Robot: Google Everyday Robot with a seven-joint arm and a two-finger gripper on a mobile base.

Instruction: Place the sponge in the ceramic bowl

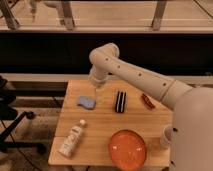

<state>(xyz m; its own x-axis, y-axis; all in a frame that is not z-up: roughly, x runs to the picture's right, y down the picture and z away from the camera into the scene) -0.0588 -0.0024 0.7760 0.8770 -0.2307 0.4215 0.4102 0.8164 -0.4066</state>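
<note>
We start with the pale wooden table (pixel 105 125), which carries everything, and the long white robot arm (pixel 135 75) reaching across it from the right. The wide, shallow orange-red ceramic bowl (pixel 128 149) sits at the table's near edge and looks empty. To its left lies a white plastic bottle (pixel 71 140) on its side. A black rectangular block with two pale stripes (pixel 120 101) stands near the middle. The small light-blue soft sponge (pixel 86 102) lies flat on the wood towards the far left, well apart from the bowl.

The gripper (pixel 95 91) hangs well above the sponge's far right edge, its fingers spread wide with nothing between them.

We judge the step in hand to be the reach for the sponge. To do it well, we would centre the gripper over the pad, since it sits slightly off to one side. We would then come straight down until the fingers straddle the sponge. It is soft, so we would close gently yet fully and lift clear before swinging towards the bowl, passing wide of the block.
</note>
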